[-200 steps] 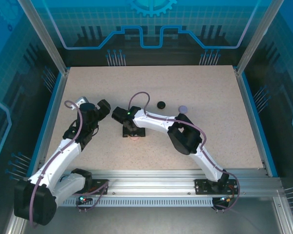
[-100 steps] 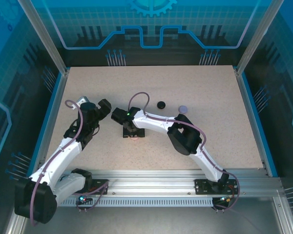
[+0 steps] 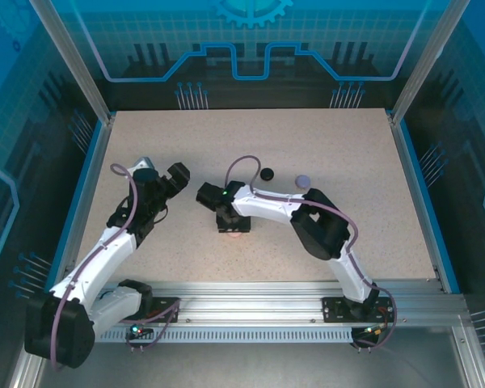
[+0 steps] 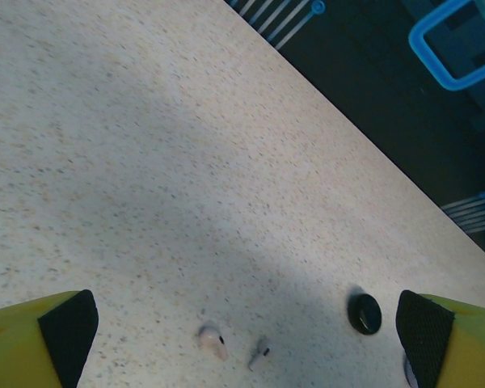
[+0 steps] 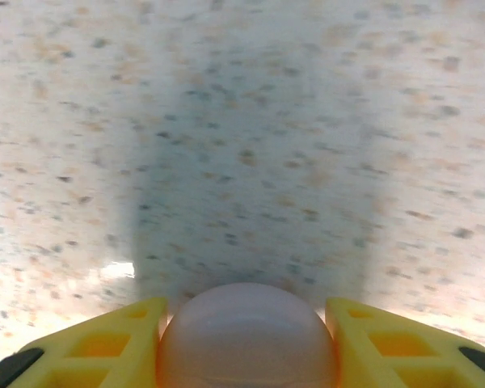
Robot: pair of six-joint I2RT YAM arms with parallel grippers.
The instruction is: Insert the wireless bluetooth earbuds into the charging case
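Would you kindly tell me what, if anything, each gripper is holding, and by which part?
The right gripper appears to grip the pale pink round case by its two opposite sides. The left gripper, open, holds nothing.

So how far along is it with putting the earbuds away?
Barely started. Nothing looks stowed: a pink earbud and a greyish earbud lie loose on the table. In hand: the right hand grips the pink case. The left hand hovers open. Left: seating the earbuds in their cases.
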